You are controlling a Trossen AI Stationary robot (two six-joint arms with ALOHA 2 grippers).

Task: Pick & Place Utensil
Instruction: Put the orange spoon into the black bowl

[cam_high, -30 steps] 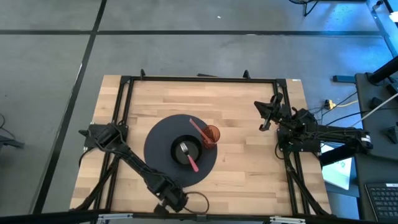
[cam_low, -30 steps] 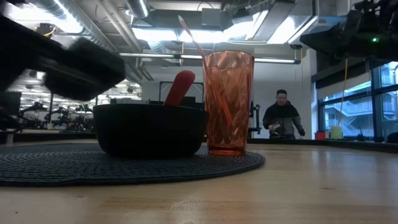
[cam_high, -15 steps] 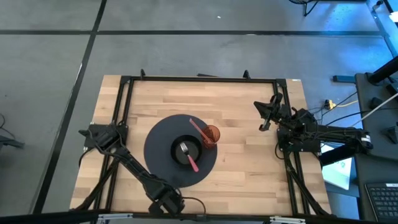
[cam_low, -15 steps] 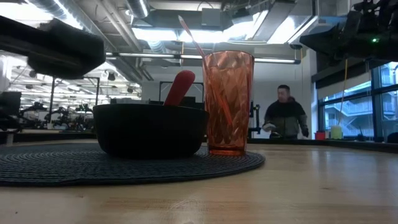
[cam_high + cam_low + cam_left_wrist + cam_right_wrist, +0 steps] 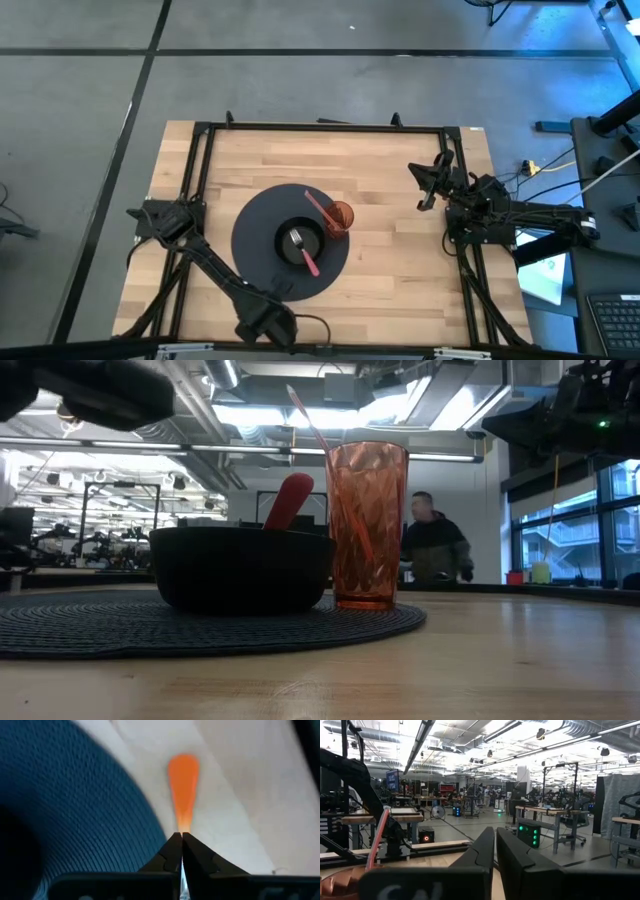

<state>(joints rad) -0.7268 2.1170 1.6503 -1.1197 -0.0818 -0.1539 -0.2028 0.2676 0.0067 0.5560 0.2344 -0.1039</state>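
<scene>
1. Black and blurred, the left tool (image 5: 262, 325) hangs over the near edge of the desk (image 5: 400, 285). It has slid a little to the left along that edge since a second ago. In the low view its dark mass has climbed to the top corner.
2. Its fingers (image 5: 172, 851) are pressed together. A blurred orange shape (image 5: 183, 782) begins right at their tips. I cannot tell whether it is pinched there or only lies beyond them.
3. The round dark mat (image 5: 252, 232) lies in the middle of the desk, where it was.
4. On the mat stands the black bowl (image 5: 285, 248). The pink-handled utensil (image 5: 309, 261) leans in it with its handle over the rim, as before.
5. Just beside the bowl, also on the mat, stands the orange cup (image 5: 341, 217). A thin pink stick (image 5: 318, 207) leans out of it, and neither has moved.
6. Behind the desk, a person (image 5: 432, 548) has walked to the left, closer to the cup in the low view.
7. The right tool (image 5: 428, 186) waits over the right side of the desk. Its fingers are slightly apart, holding nothing, and it has not moved.
</scene>
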